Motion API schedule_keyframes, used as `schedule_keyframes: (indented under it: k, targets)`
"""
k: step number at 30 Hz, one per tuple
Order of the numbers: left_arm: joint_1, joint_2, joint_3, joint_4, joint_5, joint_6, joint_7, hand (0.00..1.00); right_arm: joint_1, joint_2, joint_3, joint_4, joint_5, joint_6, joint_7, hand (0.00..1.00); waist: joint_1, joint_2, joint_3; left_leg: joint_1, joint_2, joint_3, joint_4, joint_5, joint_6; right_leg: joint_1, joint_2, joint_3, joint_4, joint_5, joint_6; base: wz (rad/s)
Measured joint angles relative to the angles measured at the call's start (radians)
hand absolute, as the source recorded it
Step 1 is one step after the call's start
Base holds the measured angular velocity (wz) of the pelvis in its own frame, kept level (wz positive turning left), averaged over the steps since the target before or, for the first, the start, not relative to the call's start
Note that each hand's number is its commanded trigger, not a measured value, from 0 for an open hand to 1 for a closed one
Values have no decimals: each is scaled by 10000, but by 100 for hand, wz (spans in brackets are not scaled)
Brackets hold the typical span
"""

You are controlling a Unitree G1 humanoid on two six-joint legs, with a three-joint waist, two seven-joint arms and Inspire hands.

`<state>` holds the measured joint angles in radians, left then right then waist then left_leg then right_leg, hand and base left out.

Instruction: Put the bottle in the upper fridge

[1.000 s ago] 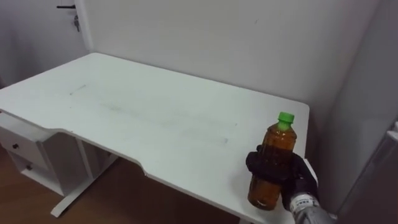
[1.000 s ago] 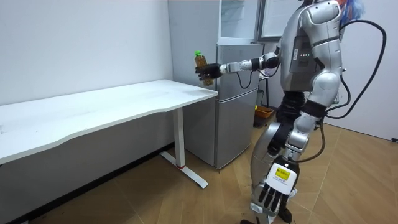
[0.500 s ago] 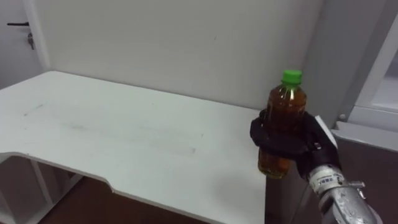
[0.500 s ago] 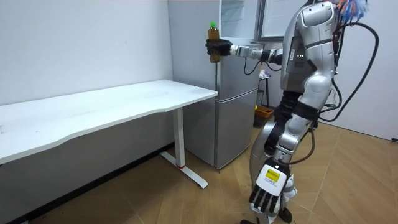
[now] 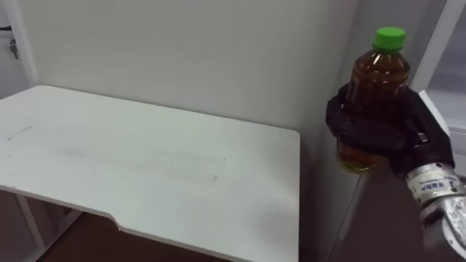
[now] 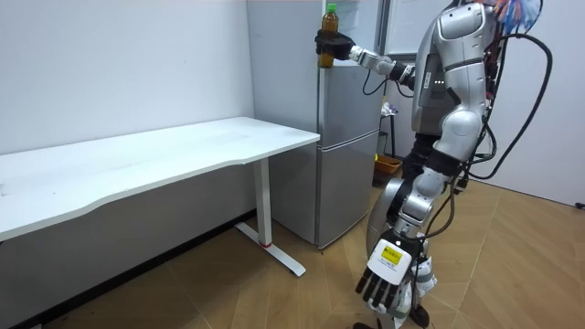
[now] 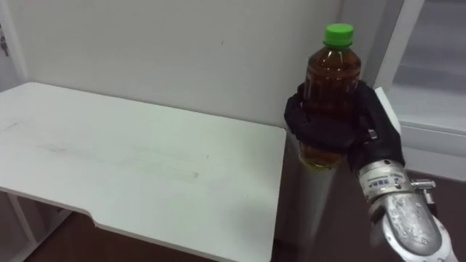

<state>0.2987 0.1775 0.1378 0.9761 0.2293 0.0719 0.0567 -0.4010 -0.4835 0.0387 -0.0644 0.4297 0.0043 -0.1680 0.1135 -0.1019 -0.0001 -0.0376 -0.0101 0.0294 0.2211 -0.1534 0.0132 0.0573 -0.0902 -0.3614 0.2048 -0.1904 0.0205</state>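
Before the fridge (image 6: 347,137), the right hand (image 5: 368,135) clasps the upright bottle (image 5: 377,76).

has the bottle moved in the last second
Yes. In the room view the bottle, held in the right hand, has risen from just above the table to the top of the fridge, toward the room view's right.

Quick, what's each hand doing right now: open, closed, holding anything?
Right hand: shut around the bottle, holding it upright.
Left hand: open, fingers relaxed, hanging low by the leg, holding nothing.
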Motion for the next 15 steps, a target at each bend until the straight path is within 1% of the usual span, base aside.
schedule_keyframes:
  k: [2,4,7,10,13,15]
  targets:
    - [-65,0,125,-4,-8,-12,21,0,-4,-224,-60,-106,3,11,0,100,-121,-16,-9,37,-1,6,-42,-1,0,60,2,13,-12,4,6,0]
    - [2,6,164,8,-9,-80,130,0,-4,-336,-166,-134,11,85,-1,100,-235,-15,-10,171,-3,28,-151,-1,0,147,3,65,-18,6,11,-5]
    - [97,7,166,34,-9,-133,284,0,-4,-510,-478,-227,16,100,-103,100,-274,-12,-8,294,34,213,-238,-11,-12,149,36,272,-12,7,11,-18]
    - [104,12,166,83,-9,-138,285,0,-4,-789,-696,-241,17,101,-330,100,-352,-3,-12,339,50,278,-240,-23,-24,147,53,354,1,11,6,-10]
    - [112,17,165,190,-19,-144,316,0,-4,-825,-817,-252,29,101,-485,100,-354,9,-7,475,104,462,-269,-39,-38,198,94,516,4,28,-19,-15]
    - [176,21,199,307,-27,-155,424,0,-3,-826,-831,-252,104,110,-493,100,-400,16,-1,566,145,510,-260,-93,-66,304,134,580,-17,32,-25,-13]
